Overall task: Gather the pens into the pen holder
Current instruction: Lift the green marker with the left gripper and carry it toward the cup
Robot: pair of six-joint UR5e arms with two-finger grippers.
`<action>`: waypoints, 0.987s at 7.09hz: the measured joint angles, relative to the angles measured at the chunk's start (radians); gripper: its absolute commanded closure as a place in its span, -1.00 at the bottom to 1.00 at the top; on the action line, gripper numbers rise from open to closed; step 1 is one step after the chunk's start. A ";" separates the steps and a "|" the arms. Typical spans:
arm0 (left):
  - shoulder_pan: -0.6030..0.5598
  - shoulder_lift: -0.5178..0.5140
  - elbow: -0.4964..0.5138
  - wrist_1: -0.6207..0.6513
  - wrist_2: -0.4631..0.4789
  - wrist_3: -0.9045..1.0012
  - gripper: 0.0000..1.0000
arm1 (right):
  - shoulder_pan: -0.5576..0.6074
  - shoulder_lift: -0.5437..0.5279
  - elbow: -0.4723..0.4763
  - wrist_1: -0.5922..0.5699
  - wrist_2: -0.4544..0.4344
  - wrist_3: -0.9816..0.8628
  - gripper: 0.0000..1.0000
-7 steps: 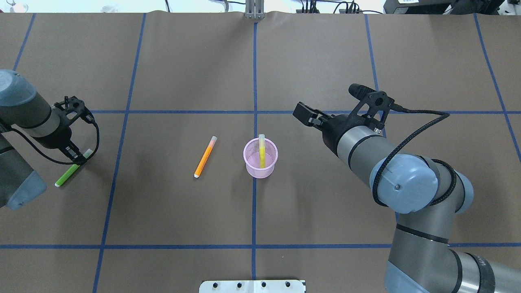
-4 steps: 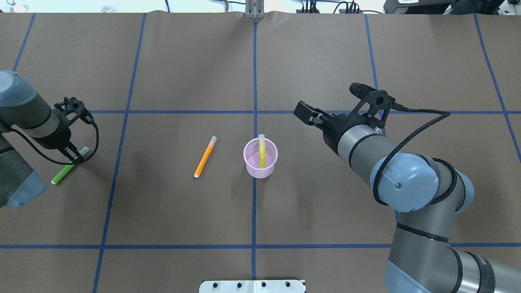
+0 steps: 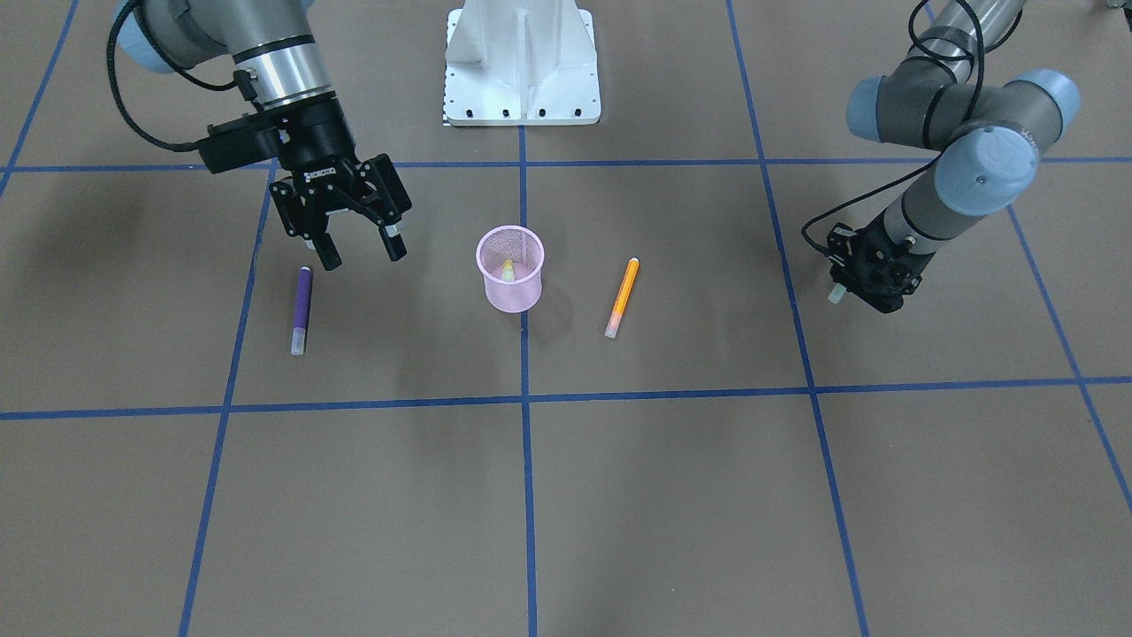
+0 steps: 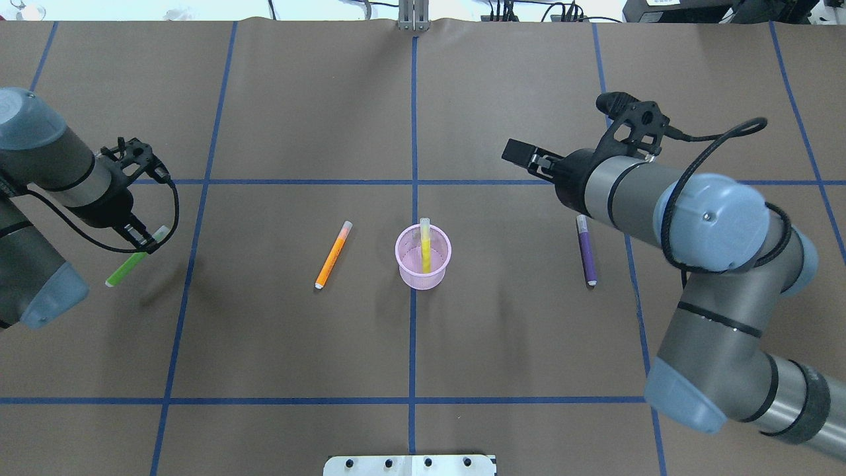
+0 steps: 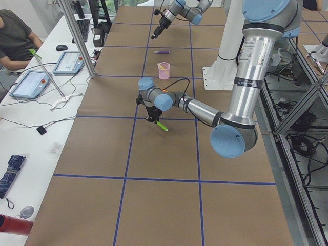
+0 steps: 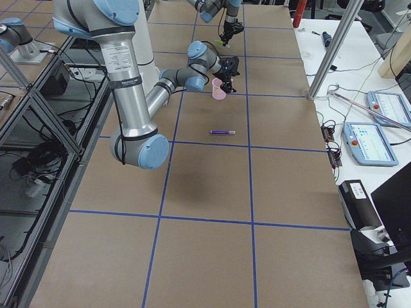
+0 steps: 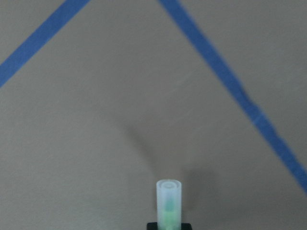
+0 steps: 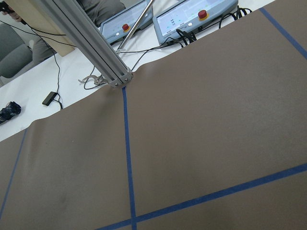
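Left gripper (image 4: 144,243) clamped on green pen (image 4: 127,269) near its cap, body slanting down past the jaws; cup (image 4: 423,277) with yellow pen (image 4: 425,248) stands well off the jaws, so tip pen upright over rim before release; right gripper (image 3: 363,257) jaws wide, purple pen (image 3: 302,305) below, near.

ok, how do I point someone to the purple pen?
Start at the pink mesh cup in the middle of the table and look toward the robot's right side. The purple pen lies flat there, near the open right gripper. It's the only purple one; the orange pen lies on the cup's other side.
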 measured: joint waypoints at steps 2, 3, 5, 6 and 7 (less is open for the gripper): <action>0.013 -0.147 -0.036 0.033 0.016 -0.124 1.00 | 0.168 -0.066 -0.024 0.000 0.241 -0.159 -0.99; 0.039 -0.236 -0.041 0.042 0.020 -0.188 1.00 | 0.241 -0.102 -0.045 0.000 0.343 -0.254 -0.99; 0.131 -0.404 -0.044 0.041 0.138 -0.312 1.00 | 0.363 -0.155 -0.095 0.000 0.520 -0.436 -0.99; 0.190 -0.475 -0.044 0.037 0.261 -0.335 1.00 | 0.391 -0.163 -0.113 0.000 0.557 -0.474 -0.99; 0.234 -0.516 -0.045 0.011 0.366 -0.340 1.00 | 0.405 -0.164 -0.127 0.000 0.572 -0.488 -0.99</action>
